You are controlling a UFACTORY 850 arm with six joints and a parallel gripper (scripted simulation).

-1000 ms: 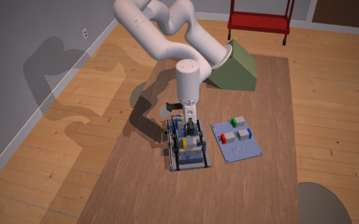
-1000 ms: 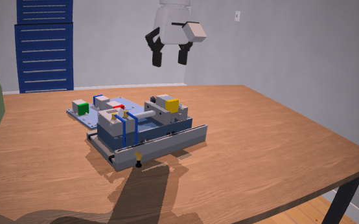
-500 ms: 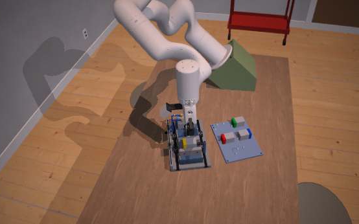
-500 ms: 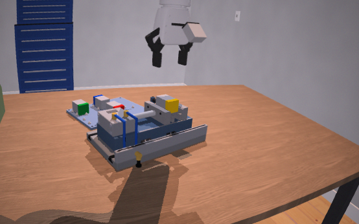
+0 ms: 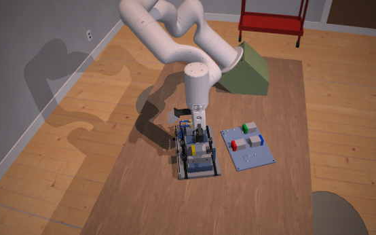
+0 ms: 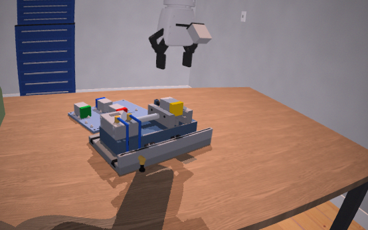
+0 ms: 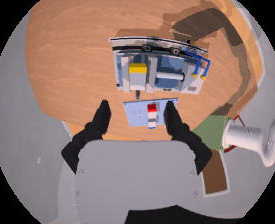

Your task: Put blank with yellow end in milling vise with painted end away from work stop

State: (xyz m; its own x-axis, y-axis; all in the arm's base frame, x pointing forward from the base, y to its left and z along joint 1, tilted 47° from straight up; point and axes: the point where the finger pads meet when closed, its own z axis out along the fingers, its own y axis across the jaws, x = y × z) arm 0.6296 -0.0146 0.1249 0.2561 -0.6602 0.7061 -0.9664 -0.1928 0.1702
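Misalignment of the yellow-ended blank (image 5: pixel 201 149) (image 6: pixel 176 108) (image 7: pixel 138 77), between the jaws near the work stop (image 5: pixel 211 151) (image 7: pixel 138 94), could follow if the spread, empty fingers (image 5: pixel 199 133) (image 6: pixel 174 63) bumped it; its seating is hard to judge.

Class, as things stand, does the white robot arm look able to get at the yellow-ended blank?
Probably yes: the open black-fingered gripper hangs above, and the yellow-ended grey blank protrudes above the vise jaws.
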